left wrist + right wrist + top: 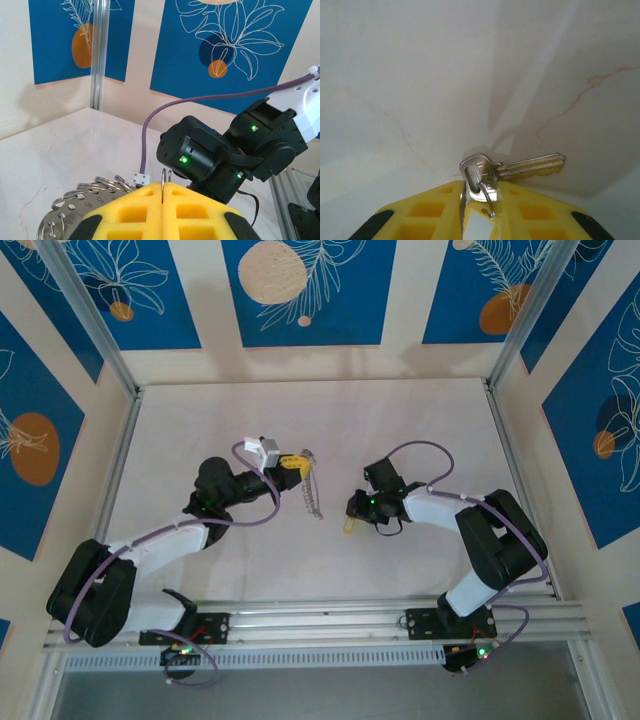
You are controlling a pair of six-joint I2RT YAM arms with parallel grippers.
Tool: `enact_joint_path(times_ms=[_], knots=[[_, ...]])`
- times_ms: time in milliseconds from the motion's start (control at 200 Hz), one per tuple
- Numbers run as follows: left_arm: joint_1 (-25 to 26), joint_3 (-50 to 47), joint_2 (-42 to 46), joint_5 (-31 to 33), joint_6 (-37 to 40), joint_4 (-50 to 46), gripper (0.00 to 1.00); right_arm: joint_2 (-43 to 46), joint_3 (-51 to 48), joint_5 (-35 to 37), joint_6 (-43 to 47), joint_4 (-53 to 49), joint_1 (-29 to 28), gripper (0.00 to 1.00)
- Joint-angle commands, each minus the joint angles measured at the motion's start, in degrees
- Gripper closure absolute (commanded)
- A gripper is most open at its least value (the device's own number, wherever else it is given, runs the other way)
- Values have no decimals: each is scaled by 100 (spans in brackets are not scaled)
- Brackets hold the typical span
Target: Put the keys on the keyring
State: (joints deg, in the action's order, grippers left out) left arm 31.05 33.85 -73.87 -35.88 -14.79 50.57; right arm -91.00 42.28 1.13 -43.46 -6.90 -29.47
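My left gripper (291, 462) (165, 189) is shut on the keyring (165, 176). A thin double wire loop sticks up between its yellow fingers. The rest of the keyring (312, 490) hangs down as a bumpy grey chain-like strip, and it also shows as a grey plate with several small rings (75, 207) at the lower left. My right gripper (352, 523) (479, 194) is closing on the head of a silver key (487, 172). The key's pale-gold blade (532, 165) points right, just above the table. A small split ring and a yellow tag hang from the key's hole.
The white marble table (420, 430) is fenced by aluminium posts (95, 325) and blue patterned walls. The right arm's black wrist (210, 155) is close in front of the left gripper. A purple cable (150, 130) arches beside it.
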Motion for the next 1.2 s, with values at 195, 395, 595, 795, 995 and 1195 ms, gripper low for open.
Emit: enact_joint_path(times_ms=[195,395,595,795,995,1195], knots=[[31,-27,79,46,95,435,100,-76,114,-50,-58,80,-33,81],[34,-35,75,54,95,441,100,-100,127,-60,-62,79,-33,84],[32,-27,83,54,90,440,100,-146,128,-55,-57,64,-33,87],[32,-15,101,51,81,454,100,-116,105,-73,-53,58,-25,99],[29,5,107,-2,81,395,100,181,77,-81,71,20,61,100],[36,77,118,-117,172,192,100,1279,-179,-535,472,360,428,100]])
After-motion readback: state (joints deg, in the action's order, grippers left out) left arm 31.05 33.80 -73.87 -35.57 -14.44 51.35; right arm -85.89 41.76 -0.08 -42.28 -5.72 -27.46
